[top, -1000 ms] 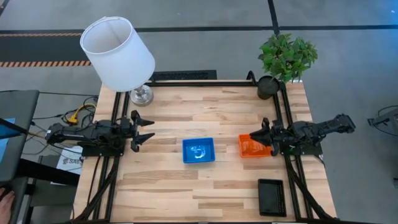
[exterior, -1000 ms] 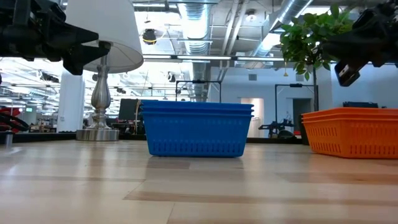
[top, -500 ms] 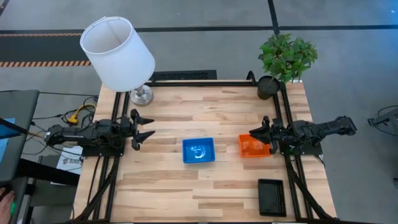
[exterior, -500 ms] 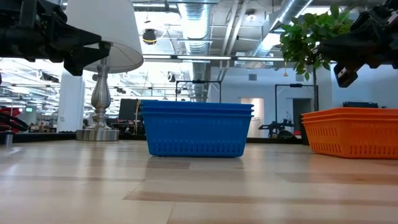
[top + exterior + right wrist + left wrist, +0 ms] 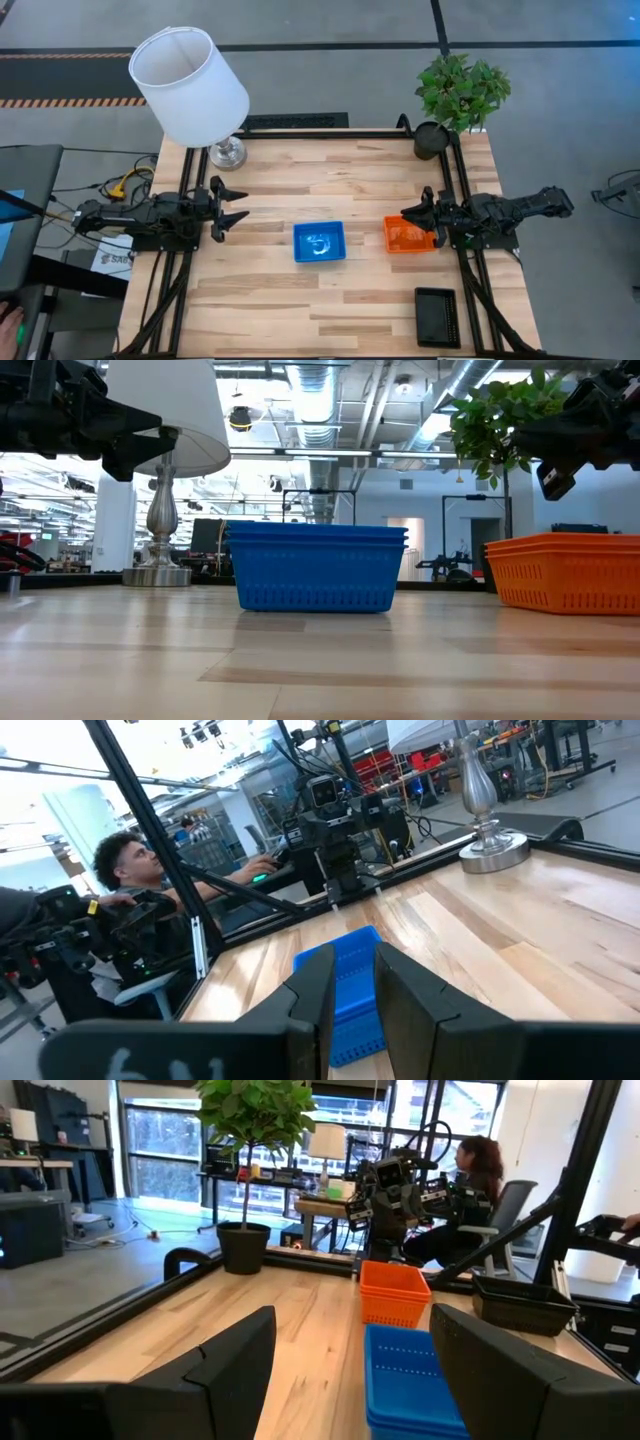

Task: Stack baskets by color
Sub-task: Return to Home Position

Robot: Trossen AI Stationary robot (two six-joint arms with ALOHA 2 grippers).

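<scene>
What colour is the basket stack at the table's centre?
Blue; the basket stack shows best in low view.

The blue baskets (image 5: 319,242) sit nested one inside the other near the middle of the table (image 5: 270,300). They stand upright and square to its edges, and the low view shows three rims, one just above the other, over slotted mesh walls. To their right, apart from them, the orange baskets (image 5: 402,238) are nested the same way, upright, with two rims. The black basket (image 5: 438,316) lies flat at the near right corner, nearer than the orange pair. Whether another is nested in it cannot be told.
</scene>
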